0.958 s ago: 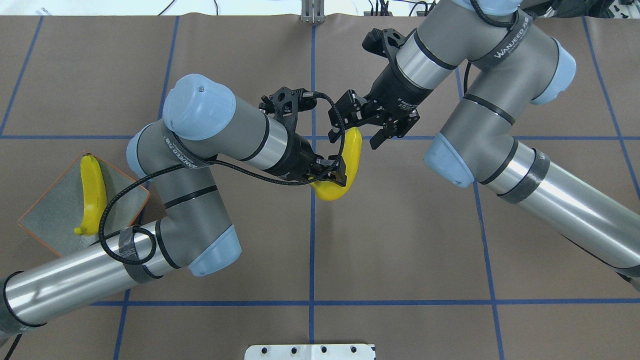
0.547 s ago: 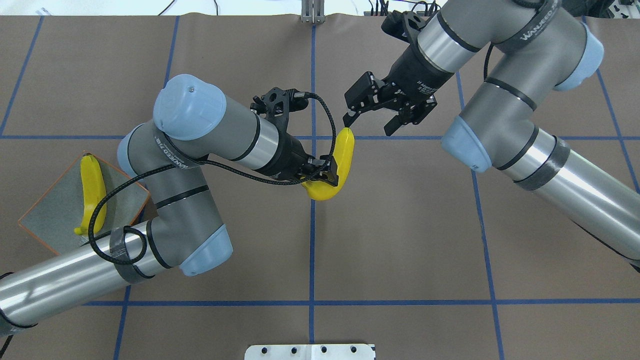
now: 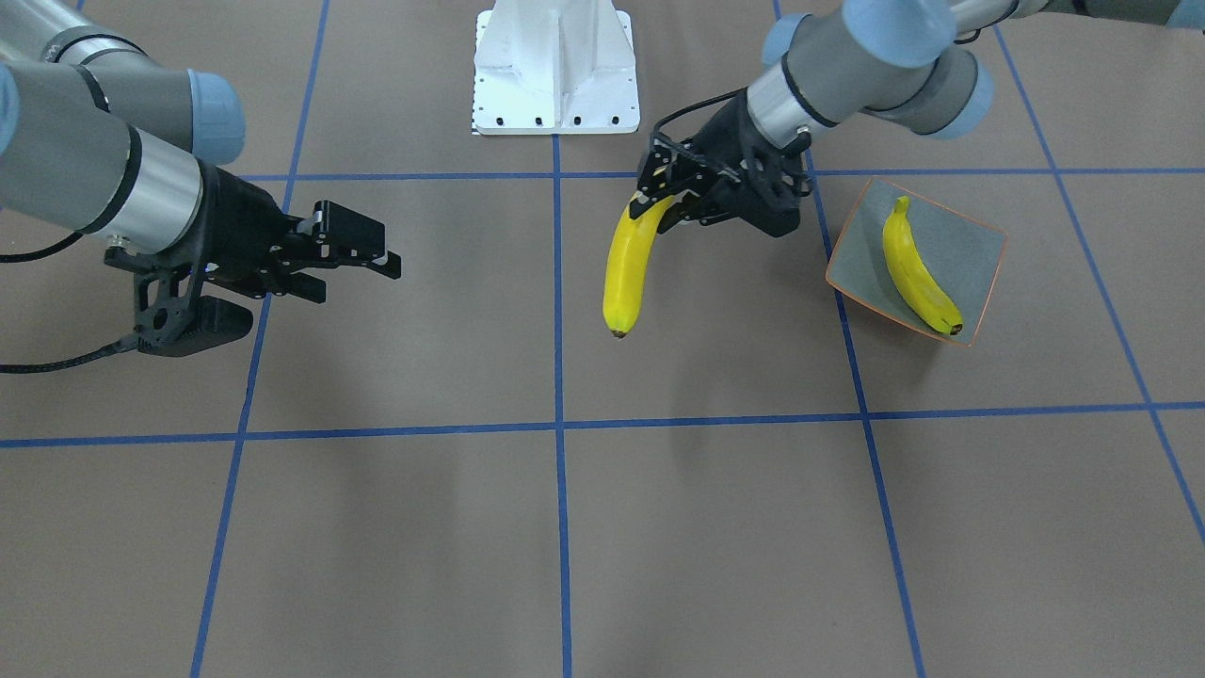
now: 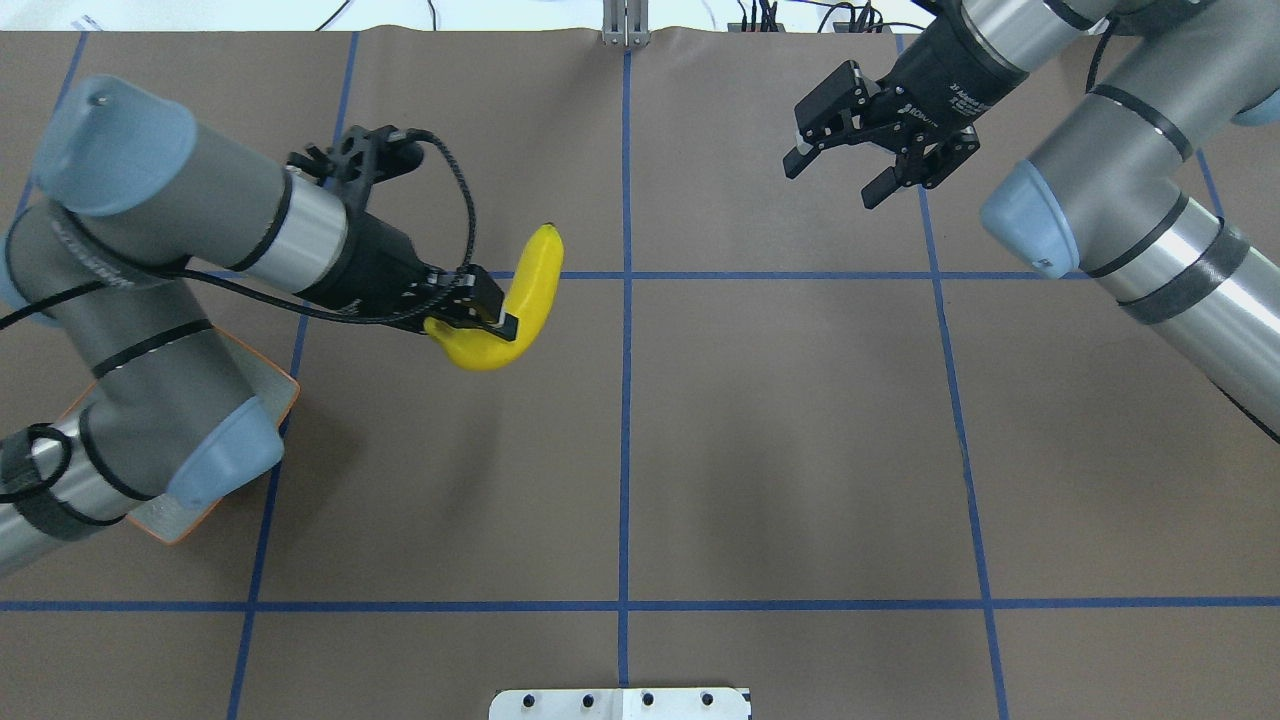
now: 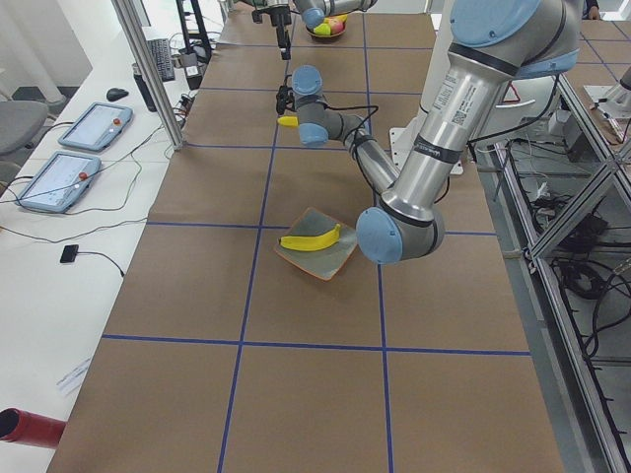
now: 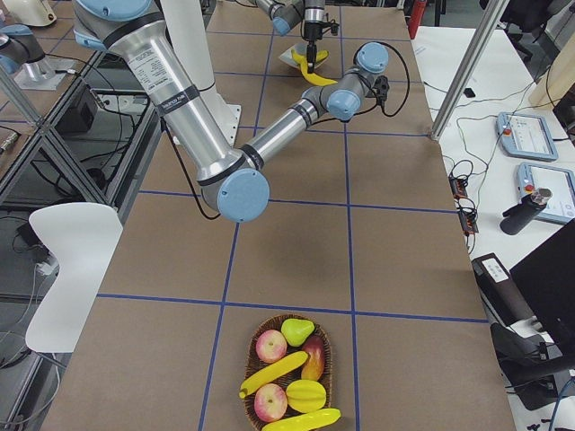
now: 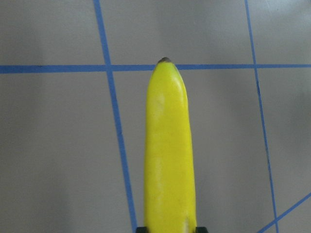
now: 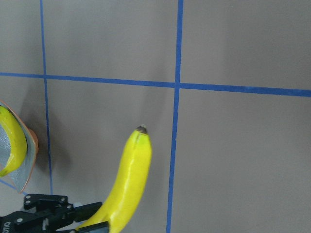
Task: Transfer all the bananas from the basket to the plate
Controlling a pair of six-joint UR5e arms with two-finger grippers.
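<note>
— Where is the left tool (image 4: 495,319)?

— Over the table (image 4: 800,450), in the half toward its left end and nearer the far edge than the robot's edge. Its jaws are clamped on the thick end of a banana (image 4: 532,275).

— How does that banana sit?

— It is raised off the table, sticking straight out of the tool, with its dark tip pointing toward the far edge. The left wrist view shows it running up the middle of the frame with only brown table and blue grid lines behind it.

— And the plate (image 3: 974,247)?

— It is on the table near the left end, just beside that tool in the front-facing view. A second banana (image 3: 918,271) lies across it, corner to corner.

— The right tool (image 4: 832,182)?

— Its jaws are apart and hold nothing. It hangs near the far edge, in the right half, well apart from the left tool.

— The basket (image 6: 329,355)?

— It is at the table's right end. Two more bananas (image 6: 274,374) lie in it among apples and a pear.
</note>
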